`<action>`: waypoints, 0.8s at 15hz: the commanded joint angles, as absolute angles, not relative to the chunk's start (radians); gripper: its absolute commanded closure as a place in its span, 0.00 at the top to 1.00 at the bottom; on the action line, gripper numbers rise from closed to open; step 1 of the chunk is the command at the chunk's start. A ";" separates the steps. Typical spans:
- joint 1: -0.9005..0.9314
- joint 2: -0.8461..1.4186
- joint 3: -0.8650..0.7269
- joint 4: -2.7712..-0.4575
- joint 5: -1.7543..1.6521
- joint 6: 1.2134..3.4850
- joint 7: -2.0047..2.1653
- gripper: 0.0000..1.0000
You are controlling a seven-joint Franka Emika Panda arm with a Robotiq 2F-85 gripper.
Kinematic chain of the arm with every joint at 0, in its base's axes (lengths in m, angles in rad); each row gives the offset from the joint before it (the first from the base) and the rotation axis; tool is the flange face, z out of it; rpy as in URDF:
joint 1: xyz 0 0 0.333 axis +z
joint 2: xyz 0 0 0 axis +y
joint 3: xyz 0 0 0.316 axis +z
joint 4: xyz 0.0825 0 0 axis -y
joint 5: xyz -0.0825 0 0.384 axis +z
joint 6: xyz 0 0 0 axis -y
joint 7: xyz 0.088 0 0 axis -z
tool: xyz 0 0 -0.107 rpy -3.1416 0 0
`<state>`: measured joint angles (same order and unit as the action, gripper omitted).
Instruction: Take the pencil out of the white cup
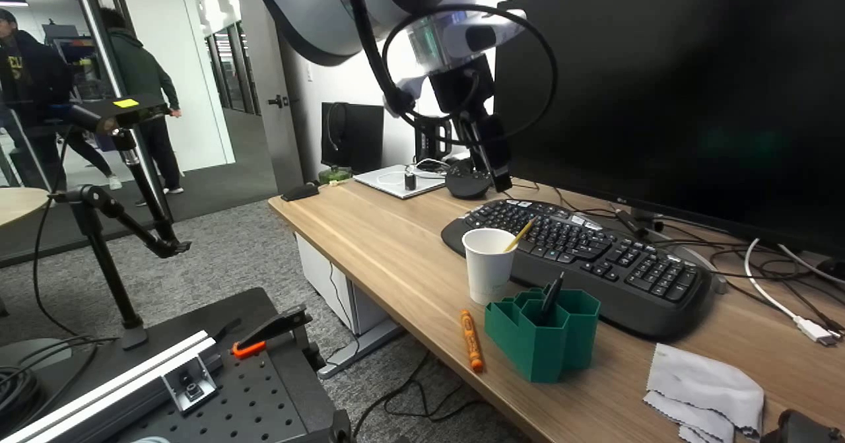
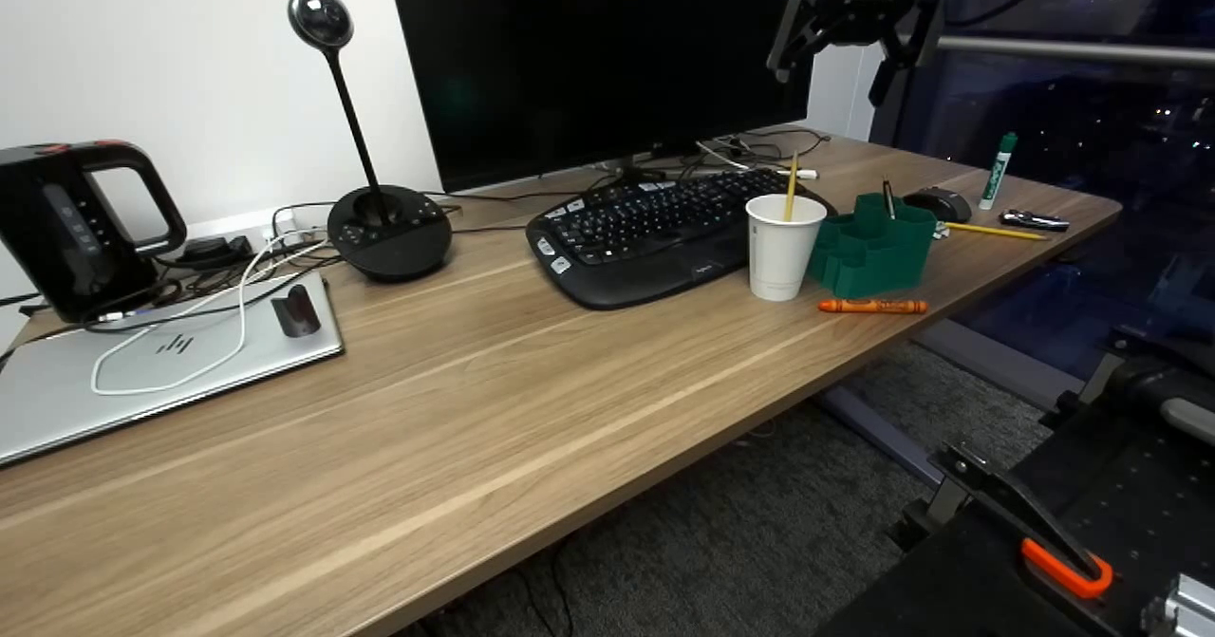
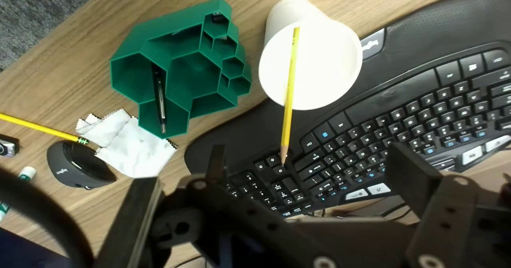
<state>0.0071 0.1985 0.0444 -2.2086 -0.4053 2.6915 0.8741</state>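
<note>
Pencil (image 3: pixel 289 94), one, aslant in white cup (image 2: pixel 780 259), point up, leaning on rim; presumably light, stiff, smooth, fragile at tip; best taken by shaft above rim; gripper (image 2: pixel 829 86) spread, empty, overhead.

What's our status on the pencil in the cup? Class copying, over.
Pincer open, empty. Pencil leaning in white paper cup, ungrasped. Green desk organizer beside cup; nothing seen blocking the pencil.
</note>
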 commanded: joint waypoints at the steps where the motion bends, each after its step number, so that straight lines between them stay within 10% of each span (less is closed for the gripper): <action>1: 0.112 0.328 -0.065 -2.076 -0.489 2.684 0.999 1.00; 11: 0.287 0.558 -0.232 -1.907 -0.477 2.690 1.120 0.99; 12: 0.290 0.570 -0.234 -1.894 -0.463 2.679 1.119 0.75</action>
